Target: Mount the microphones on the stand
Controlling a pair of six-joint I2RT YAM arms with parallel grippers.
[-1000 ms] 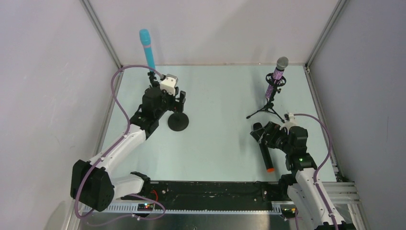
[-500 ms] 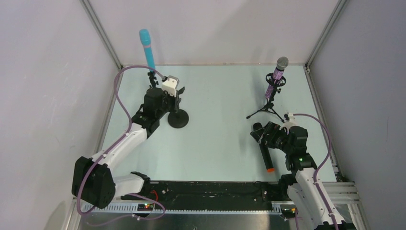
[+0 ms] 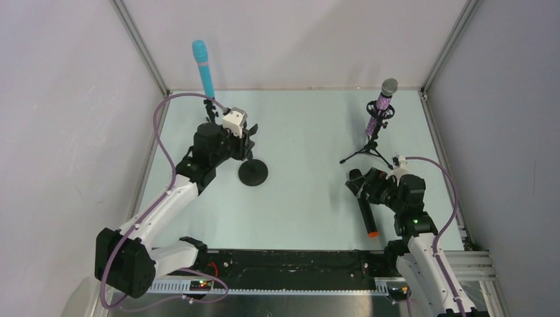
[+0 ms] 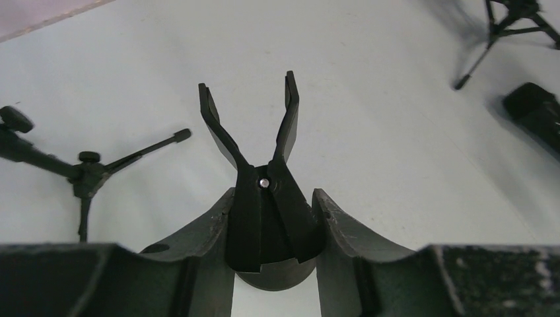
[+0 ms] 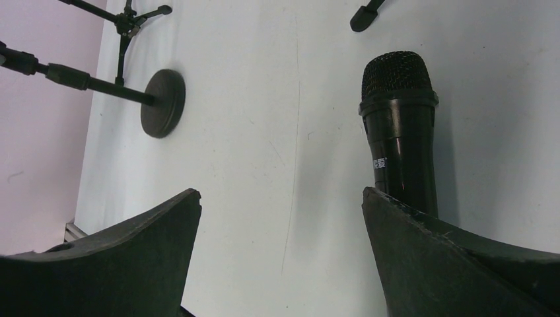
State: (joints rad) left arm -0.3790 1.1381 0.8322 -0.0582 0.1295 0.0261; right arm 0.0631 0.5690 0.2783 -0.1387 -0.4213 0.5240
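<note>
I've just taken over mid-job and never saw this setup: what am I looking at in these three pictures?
Two robot arms are bolted at the near edge of the table. One picture looks down from above and behind them; the other two come from a camera on each wrist. The left gripper is shut on the forked clip of a round-base stand. The right gripper is open beside a black microphone lying on the table. A blue microphone and a purple microphone already sit on tripod stands.

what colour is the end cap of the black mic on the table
Orange, at the near end of the black mic; best seen in top external view.
</note>
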